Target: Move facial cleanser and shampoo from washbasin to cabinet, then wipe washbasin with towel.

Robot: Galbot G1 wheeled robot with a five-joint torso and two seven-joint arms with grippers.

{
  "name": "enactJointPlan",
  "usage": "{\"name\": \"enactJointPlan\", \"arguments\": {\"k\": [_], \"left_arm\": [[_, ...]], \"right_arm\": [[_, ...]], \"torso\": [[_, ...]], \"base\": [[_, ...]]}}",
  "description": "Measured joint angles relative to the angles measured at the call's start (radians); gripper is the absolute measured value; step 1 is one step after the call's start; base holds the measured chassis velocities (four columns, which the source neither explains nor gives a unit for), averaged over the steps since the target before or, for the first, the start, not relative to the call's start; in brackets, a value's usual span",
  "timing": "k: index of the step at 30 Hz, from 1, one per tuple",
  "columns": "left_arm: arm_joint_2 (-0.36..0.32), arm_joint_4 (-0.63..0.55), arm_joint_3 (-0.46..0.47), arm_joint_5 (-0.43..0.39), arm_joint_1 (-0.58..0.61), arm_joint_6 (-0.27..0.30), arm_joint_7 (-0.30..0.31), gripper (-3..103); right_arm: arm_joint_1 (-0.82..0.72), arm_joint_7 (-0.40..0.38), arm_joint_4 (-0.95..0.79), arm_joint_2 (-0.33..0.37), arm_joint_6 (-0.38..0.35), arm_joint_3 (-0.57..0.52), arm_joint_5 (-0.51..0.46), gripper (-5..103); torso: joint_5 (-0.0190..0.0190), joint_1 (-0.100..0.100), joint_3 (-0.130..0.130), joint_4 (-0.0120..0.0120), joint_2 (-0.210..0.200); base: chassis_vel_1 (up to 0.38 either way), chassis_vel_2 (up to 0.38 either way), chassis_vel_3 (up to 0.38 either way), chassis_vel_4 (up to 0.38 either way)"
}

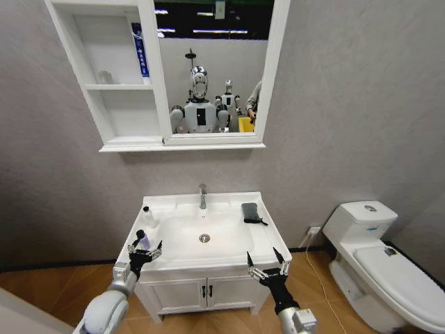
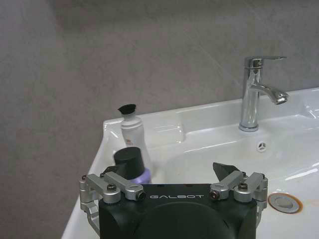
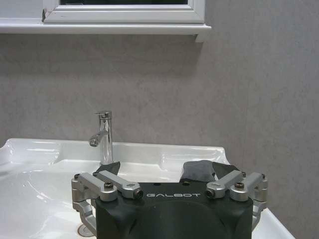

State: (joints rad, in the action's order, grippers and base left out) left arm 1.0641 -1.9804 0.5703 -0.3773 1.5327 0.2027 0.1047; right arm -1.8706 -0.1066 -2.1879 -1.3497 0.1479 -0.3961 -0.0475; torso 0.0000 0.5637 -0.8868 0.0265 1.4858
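- The left gripper [image 1: 144,252] is seen at the front left corner of the washbasin [image 1: 182,261], jaws spread wide with nothing held.
- A black-capped bottle with a purple base [image 2: 131,165] is seen just beyond the left jaws, nearer one finger than the other; contact cannot be told.
- A second, white bottle with a black cap [image 2: 132,130] stands farther beyond it on the basin's left ledge, towards the wall.
- The right gripper [image 1: 268,265] is held at the front right edge of the washbasin, jaws wide and empty.
- The dark grey towel [image 1: 252,213] lies folded on the right rear ledge, well beyond the right jaws and apart from them.
- The chrome tap [image 3: 102,136] stands at the back centre of the basin; the drain [image 1: 204,238] is seen in the bowl, between the two grippers and ahead of them.
- The cabinet [image 1: 113,87] with open shelves is mounted on the wall above, joined to the mirror [image 1: 212,66], well apart from both grippers.
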Motion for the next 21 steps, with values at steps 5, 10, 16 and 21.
{"name": "enactJointPlan", "arguments": {"k": [5, 10, 16, 21], "left_arm": [[0.006, -0.017, 0.030, -0.005, 0.027, 0.000, 0.000, 98], [0.022, 0.004, 0.001, 0.004, 0.003, 0.004, 0.011, 98], [0.027, 0.062, -0.035, 0.016, -0.032, 0.005, 0.018, 98], [0.034, 0.093, -0.036, 0.009, -0.051, 0.005, 0.031, 98]], "right_arm": [[0.015, -0.009, 0.017, 0.002, -0.002, 0.008, -0.010, 100], [0.017, -0.012, 0.017, 0.007, -0.004, 0.007, -0.018, 100], [0.013, -0.015, 0.014, 0.008, -0.004, -0.008, -0.024, 100], [0.013, -0.016, 0.012, 0.005, -0.004, -0.020, -0.033, 100]], "torso": [[0.0001, 0.000, 0.000, -0.0003, 0.000], [0.0000, 0.000, 0.000, -0.0002, 0.000], [0.0000, 0.000, 0.000, -0.0002, 0.000], [0.0000, 0.000, 0.000, -0.0002, 0.000]], "base": [[0.000, 0.000, 0.000, 0.000], [0.000, 0.000, 0.000, 0.000], [0.000, 0.000, 0.000, 0.000], [0.000, 0.000, 0.000, 0.000]]}}
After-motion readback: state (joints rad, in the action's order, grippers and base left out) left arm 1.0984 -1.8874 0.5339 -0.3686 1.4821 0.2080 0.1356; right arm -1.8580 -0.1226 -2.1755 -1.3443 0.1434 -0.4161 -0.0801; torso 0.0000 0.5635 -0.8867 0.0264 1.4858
